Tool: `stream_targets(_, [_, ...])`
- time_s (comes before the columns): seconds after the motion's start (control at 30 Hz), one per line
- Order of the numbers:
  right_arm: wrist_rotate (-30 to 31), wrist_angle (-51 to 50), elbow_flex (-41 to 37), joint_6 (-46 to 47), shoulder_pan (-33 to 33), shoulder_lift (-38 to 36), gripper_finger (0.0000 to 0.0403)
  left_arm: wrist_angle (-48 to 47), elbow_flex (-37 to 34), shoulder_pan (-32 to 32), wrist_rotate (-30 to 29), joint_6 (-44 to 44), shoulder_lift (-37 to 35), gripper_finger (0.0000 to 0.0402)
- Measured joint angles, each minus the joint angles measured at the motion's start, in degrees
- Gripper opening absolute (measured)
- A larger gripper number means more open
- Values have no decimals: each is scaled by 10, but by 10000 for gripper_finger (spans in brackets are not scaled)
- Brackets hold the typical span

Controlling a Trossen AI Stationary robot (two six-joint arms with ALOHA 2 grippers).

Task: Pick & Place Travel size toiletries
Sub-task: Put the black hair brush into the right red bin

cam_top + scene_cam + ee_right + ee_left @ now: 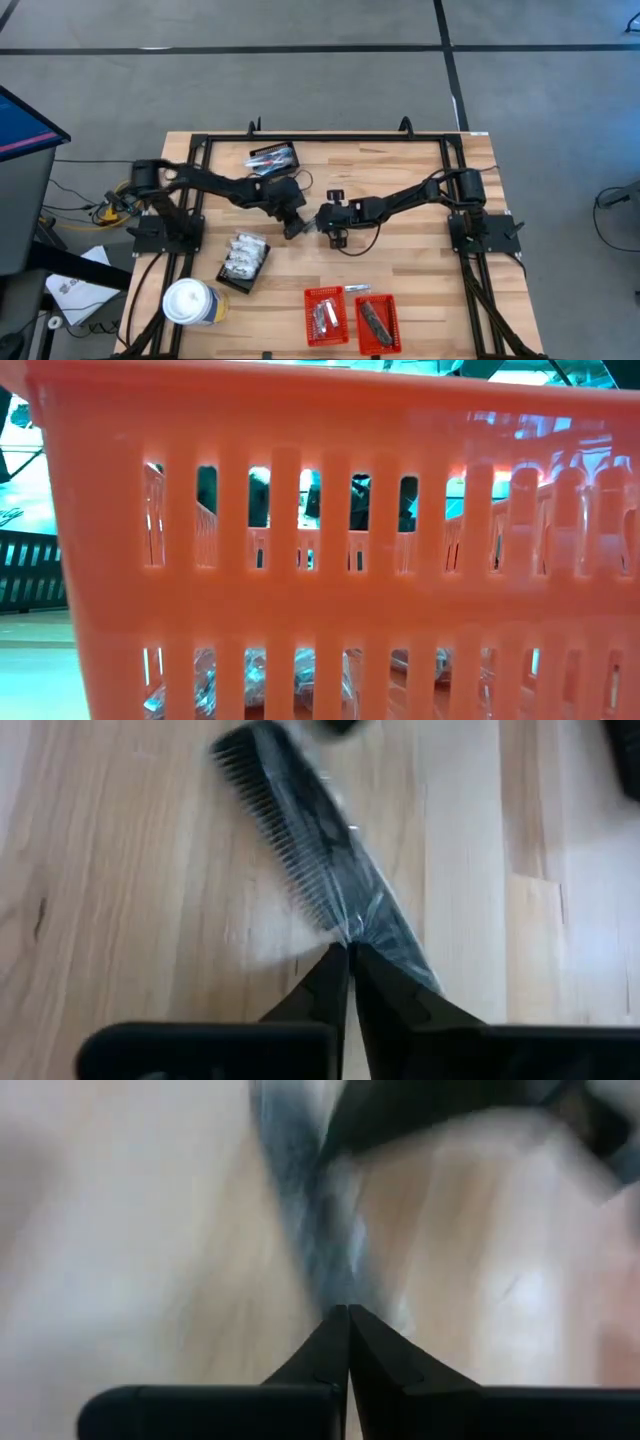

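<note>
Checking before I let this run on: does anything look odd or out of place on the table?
Yes. A wrapped dark comb is pinched at one end mid-table: the right claw is shut on one end, the left claw is empty near the other. One silvery item lies on the table behind the red baskets.

Lab or workshop: framed wooden table point(400, 200) on grey concrete floor point(300, 80) with taped lines.

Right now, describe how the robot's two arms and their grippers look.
Both arms are dark, slim and jointed, reaching in from black frames at the table's sides. The left gripper and right gripper each end in two black fingers that taper to thin wedge tips above a blocky black base. A thin black cable loops from the right arm onto the table. No markings show.
</note>
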Motion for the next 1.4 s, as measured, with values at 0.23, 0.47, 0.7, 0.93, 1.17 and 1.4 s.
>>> stream_targets(0.23, [6,-42,16,22,-2,-14,1,5,-27,-45,-177,26,-192,1])
stream_targets(0.47, [8,-31,20,32,3,-42,0,9,-109,-95,-267,21,-392,1])
stream_targets(0.7, [12,-33,19,62,10,-112,0,13,-191,-107,-297,-14,-491,1])
stream_targets(0.93, [6,-71,20,85,54,-187,0,16,-233,-108,-297,-21,-490,1])
stream_targets(1.17, [5,-175,20,125,169,-275,0,25,-241,-108,-297,-6,-488,1])
stream_targets(1.4, [-7,-257,20,156,326,-328,0,43,-241,-118,-287,-2,-488,1])
